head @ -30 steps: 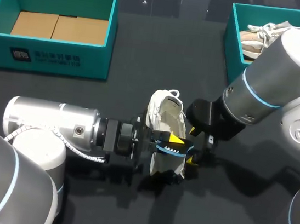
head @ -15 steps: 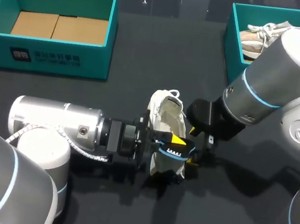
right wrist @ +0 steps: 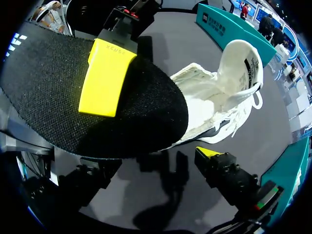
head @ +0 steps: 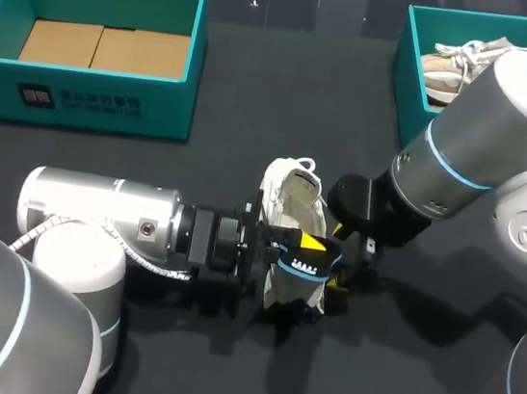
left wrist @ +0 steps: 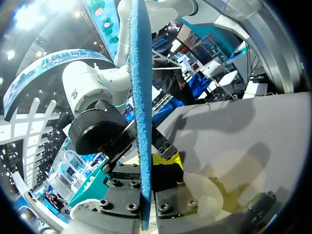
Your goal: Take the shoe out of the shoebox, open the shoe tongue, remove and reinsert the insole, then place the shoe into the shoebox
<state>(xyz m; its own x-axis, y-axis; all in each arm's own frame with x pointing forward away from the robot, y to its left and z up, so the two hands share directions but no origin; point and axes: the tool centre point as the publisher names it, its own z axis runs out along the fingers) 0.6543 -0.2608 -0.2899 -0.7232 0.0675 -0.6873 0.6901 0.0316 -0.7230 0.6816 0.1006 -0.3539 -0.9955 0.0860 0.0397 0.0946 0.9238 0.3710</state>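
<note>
Left jaws tight on insole (left wrist: 140, 97) over white shoe (head: 293, 196), dark table (head: 258, 89).

The head view looks down from above and behind on the whole table (head: 258, 89). The wrist views face each other, close in at its middle. All three share the insole (right wrist: 58, 112).

Left pincer (head: 306, 258) clamped, right pincer (head: 337, 257) spread.
</note>
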